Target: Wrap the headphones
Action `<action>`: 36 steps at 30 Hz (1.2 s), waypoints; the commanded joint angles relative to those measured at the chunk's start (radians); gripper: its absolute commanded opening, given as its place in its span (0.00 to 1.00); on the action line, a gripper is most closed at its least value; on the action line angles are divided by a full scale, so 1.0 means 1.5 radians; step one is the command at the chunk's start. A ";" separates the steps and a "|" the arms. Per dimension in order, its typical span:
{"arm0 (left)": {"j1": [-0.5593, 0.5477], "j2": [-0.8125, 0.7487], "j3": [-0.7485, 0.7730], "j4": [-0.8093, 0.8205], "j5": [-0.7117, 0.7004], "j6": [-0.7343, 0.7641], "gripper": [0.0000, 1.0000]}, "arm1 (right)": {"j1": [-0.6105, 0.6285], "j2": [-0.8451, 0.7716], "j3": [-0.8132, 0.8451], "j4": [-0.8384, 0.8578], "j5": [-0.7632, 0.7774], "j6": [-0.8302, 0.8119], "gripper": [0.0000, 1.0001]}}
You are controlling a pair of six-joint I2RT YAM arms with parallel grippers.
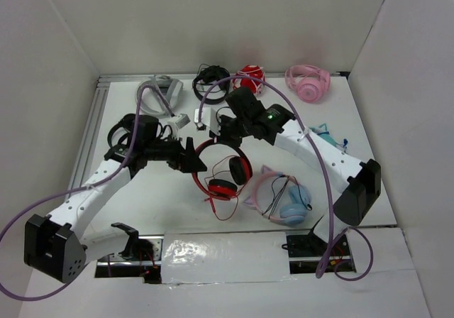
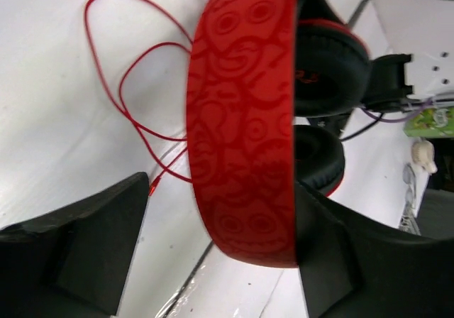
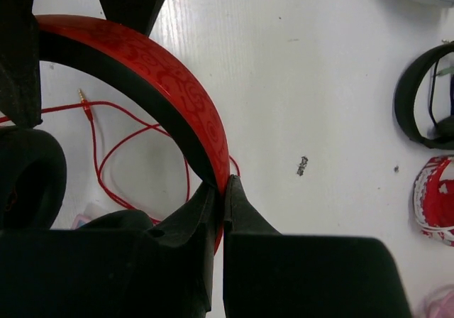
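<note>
The red headphones [image 1: 240,169] are held up over mid-table, with black ear pads. Their thin red cable [image 1: 220,208] is loose in loops on the table by the cups. My left gripper [image 1: 194,162] is open and straddles the red patterned headband [image 2: 241,119]; in the left wrist view [image 2: 223,190] its right finger touches the band's edge and its left finger stands apart. My right gripper [image 1: 225,130] is shut on the headband [image 3: 156,69], pinching its rim between the fingertips in the right wrist view [image 3: 225,184]. The cable [image 3: 106,147] and its plug lie under the band.
Black headphones [image 1: 211,82], a red-and-white bundle [image 1: 250,78], pink headphones [image 1: 308,82] and grey headphones [image 1: 157,91] line the back. Pink-and-blue cat-ear headphones [image 1: 280,199] lie right of the red pair. A small white box [image 1: 201,119] sits on each gripper. White walls enclose the table.
</note>
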 commanded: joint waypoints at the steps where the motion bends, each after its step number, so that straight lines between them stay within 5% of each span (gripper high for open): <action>1: 0.000 -0.019 -0.003 0.044 0.049 0.001 0.86 | 0.025 -0.016 0.003 0.034 -0.025 0.000 0.00; 6: 0.000 -0.021 -0.003 0.041 0.067 0.004 0.43 | 0.048 0.014 0.024 0.048 0.019 0.014 0.00; 7: 0.000 -0.021 -0.003 0.041 0.063 0.002 0.23 | 0.050 0.012 0.024 0.062 0.019 0.016 0.00; 9: 0.000 -0.018 -0.004 0.039 0.054 -0.007 0.00 | 0.053 0.008 0.018 0.078 0.013 0.019 0.00; 14: 0.000 -0.021 0.000 0.049 0.051 -0.016 0.00 | 0.057 -0.001 0.008 0.109 0.017 0.028 0.02; 18: -0.001 -0.033 0.013 0.058 0.006 -0.050 0.00 | 0.058 -0.010 0.000 0.169 0.042 0.069 0.38; 21: 0.000 -0.039 0.032 0.062 -0.035 -0.075 0.00 | 0.058 -0.021 -0.020 0.245 0.134 0.156 0.42; 25: 0.000 -0.034 0.069 0.049 -0.090 -0.087 0.00 | 0.058 -0.039 -0.048 0.365 0.228 0.220 0.63; 36: 0.006 -0.053 0.062 0.107 -0.125 -0.072 0.00 | 0.051 -0.129 -0.160 0.540 0.308 0.384 0.71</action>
